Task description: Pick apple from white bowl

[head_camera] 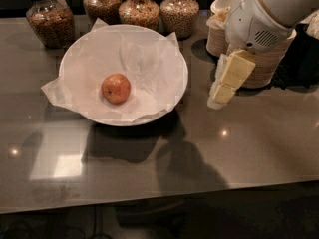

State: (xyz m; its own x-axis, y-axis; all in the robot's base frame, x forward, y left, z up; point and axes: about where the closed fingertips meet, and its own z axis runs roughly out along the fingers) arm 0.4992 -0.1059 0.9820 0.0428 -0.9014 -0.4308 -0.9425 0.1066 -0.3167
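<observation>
The apple (116, 88), small, reddish-orange with yellowish patches, lies on crinkled white paper in the middle of the large white bowl (175, 62). The bowl stands on the dark grey counter, left of centre. My gripper (223, 92) hangs from the white arm at the upper right and points down and to the left. It is just to the right of the bowl's rim, above the counter, and apart from the apple. It holds nothing that I can see.
Several glass jars of grains and nuts (140, 10) stand behind the bowl. Stacks of beige paper bowls and cups (268, 63) stand at the back right, partly behind my arm. The counter's front edge (159, 198) runs along the bottom.
</observation>
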